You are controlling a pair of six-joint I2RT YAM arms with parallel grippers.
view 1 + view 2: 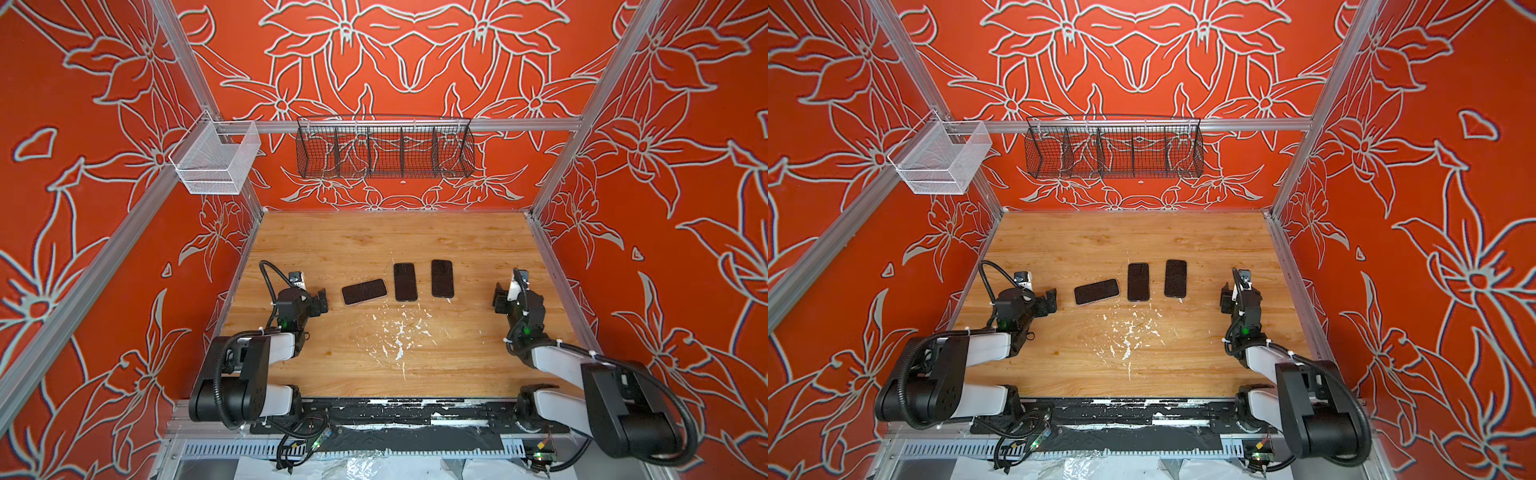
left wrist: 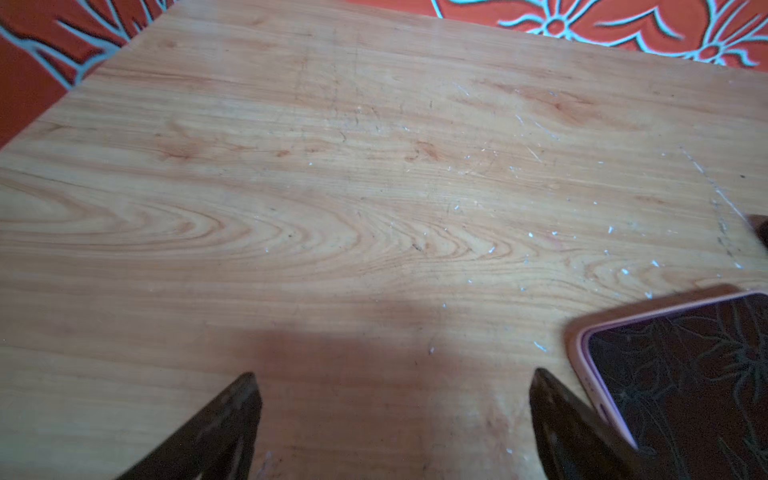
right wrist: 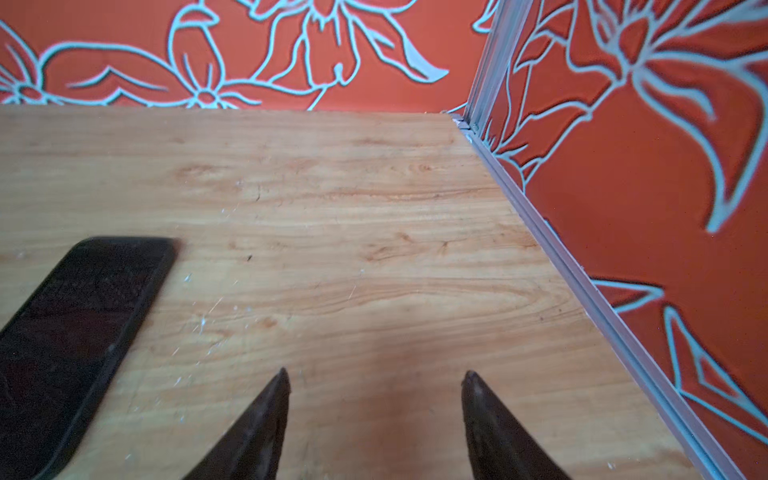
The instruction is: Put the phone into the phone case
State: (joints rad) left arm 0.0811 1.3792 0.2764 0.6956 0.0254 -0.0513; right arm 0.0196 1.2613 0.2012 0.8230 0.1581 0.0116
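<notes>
Though beside the edge of the cased phone (image 2: pixel 685 382), left claw (image 2: pixel 394 372) wide, right claw (image 3: pixel 376 370) narrower, both empty.

Red floral booth around a wooden table (image 1: pixel 374 241).
Walls (image 1: pixel 83 208) carry white-outlined flowers; a black wire basket (image 1: pixel 384 149) and a white mesh bin (image 1: pixel 216 160) hang from a rail (image 1: pixel 519 124); white flecks (image 1: pixel 399 332) mark the tabletop.

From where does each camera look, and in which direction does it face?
Top views: high above the near edge, looking down at the table and back wall; left arm, right arm, left gripper, right gripper all show.
Left wrist: on the left arm, low, facing the back wall; its open jaws show beside the pink-cased phone.
Right wrist: on the right arm, facing the back right corner; open jaws show, rightmost phone alongside.
Shared: top views show both phones too.
</notes>
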